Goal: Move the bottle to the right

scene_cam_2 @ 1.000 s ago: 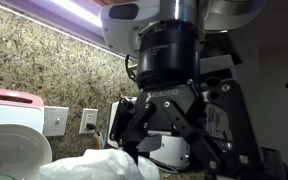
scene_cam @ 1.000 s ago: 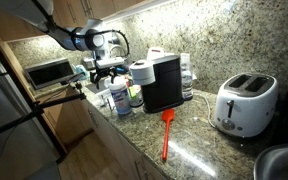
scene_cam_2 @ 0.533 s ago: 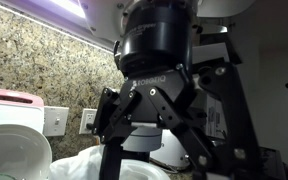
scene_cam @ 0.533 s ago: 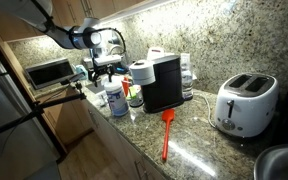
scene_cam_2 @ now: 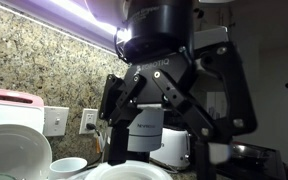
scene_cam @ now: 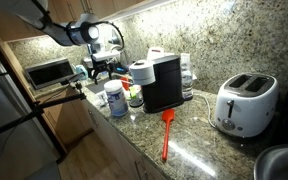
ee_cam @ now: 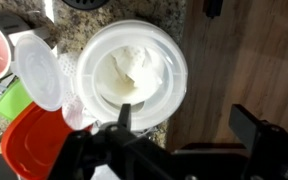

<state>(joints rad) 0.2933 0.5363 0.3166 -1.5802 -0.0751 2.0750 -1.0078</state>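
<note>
Pincer [scene_cam: 104, 68] first: you are holding it released, jaws spread wide, hovering just above the wide white plastic bottle with the blue-and-white label [scene_cam: 115, 98]. That bottle is standing near the front edge of the speckled granite counter [scene_cam: 199, 148], toward its left end.

Just right of it the tall black appliance [scene_cam: 162, 82] is blocking the way, with a clear plastic container [scene_cam: 141, 72] beside it. A rightward move is therefore probably calling for a lift or a path along the front edge. Further right, a red long-handled spatula [scene_cam: 166, 135] is lying by the front edge, and a white toaster [scene_cam: 244, 103] is sitting toward the right end.

In an exterior view the fingers [scene_cam_2: 117, 105] are showing above the bottle [scene_cam_2: 144, 130], apparently clear of it. The wrist view is not making that plain; it is only looking straight down on the white round top [ee_cam: 132, 72].
</note>
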